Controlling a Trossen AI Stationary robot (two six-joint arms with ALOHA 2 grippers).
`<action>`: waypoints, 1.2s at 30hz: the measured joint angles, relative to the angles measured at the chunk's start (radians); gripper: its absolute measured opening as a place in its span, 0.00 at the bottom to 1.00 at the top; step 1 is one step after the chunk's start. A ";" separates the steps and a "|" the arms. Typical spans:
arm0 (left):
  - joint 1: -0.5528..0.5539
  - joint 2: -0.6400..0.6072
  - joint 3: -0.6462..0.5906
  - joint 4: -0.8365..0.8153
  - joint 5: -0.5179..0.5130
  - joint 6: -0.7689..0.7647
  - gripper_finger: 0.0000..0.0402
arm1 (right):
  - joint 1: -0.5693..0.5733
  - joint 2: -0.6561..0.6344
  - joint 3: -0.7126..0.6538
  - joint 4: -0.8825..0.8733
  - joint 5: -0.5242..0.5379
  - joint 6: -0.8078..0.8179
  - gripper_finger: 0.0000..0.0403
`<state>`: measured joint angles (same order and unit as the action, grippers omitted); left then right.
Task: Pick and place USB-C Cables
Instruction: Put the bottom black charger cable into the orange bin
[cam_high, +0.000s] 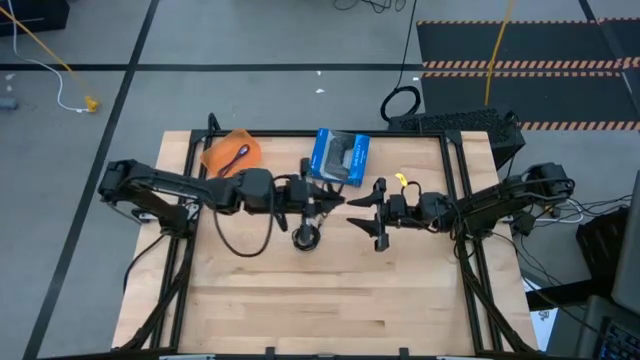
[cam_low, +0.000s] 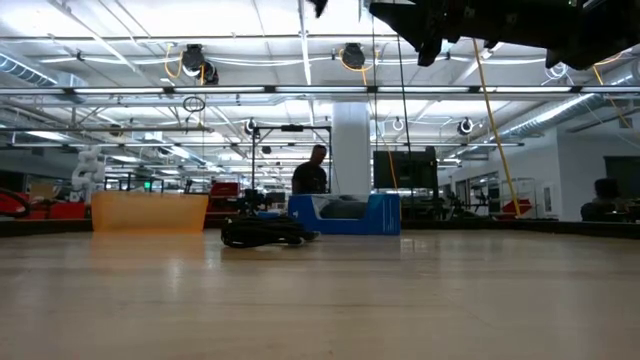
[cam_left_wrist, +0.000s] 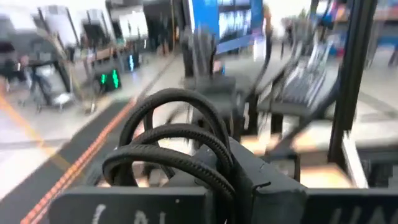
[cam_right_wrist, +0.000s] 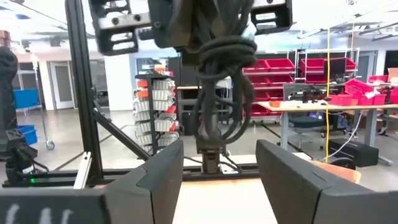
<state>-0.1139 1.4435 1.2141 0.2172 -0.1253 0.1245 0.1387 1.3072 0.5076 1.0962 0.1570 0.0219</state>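
My left gripper (cam_high: 325, 200) hovers above the table's middle, shut on a black coiled USB-C cable (cam_right_wrist: 217, 81). The right wrist view shows that cable hanging under it. A second black coil (cam_high: 306, 237) lies flat on the table just nearer than the left gripper, and the low view shows this second coil (cam_low: 262, 232) too. The blue-purple cable (cam_high: 240, 152) lies in the orange tray (cam_high: 222, 160). My right gripper (cam_high: 378, 213) is open and raised, facing the left gripper from the right and touching nothing. My left gripper holds the black cable by the upper part of its bundled loops (cam_left_wrist: 174, 143), pinched between the two fingers. The cable is lifted clear and hangs below the fingers in slack loops, with one plug end (cam_right_wrist: 208, 152) lowest. The gripper's own body hides the exact place of contact.
A blue box (cam_high: 340, 157) with something dark in it stands at the far edge, right of the orange tray. Black frame posts stand at the table's corners. The near half of the wooden top (cam_high: 330, 310) is bare. A person (cam_low: 312, 170) stands far behind the table.
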 joint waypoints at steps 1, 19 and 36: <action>-0.001 -0.024 -0.007 -0.049 -0.008 0.006 0.04 | 0.000 -0.002 0.000 -0.002 0.000 0.000 0.49; -0.067 -0.431 -0.349 -0.131 -0.266 -0.039 0.05 | 0.000 -0.076 0.000 -0.154 -0.002 -0.004 0.49; -0.100 -0.697 -0.439 -0.214 -0.295 -0.035 0.02 | 0.000 -0.077 -0.001 -0.192 -0.001 -0.030 0.41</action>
<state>-0.2138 0.7463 0.7749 0.0033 -0.4206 0.0893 0.1383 1.2304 0.5068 0.9043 0.1562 -0.0079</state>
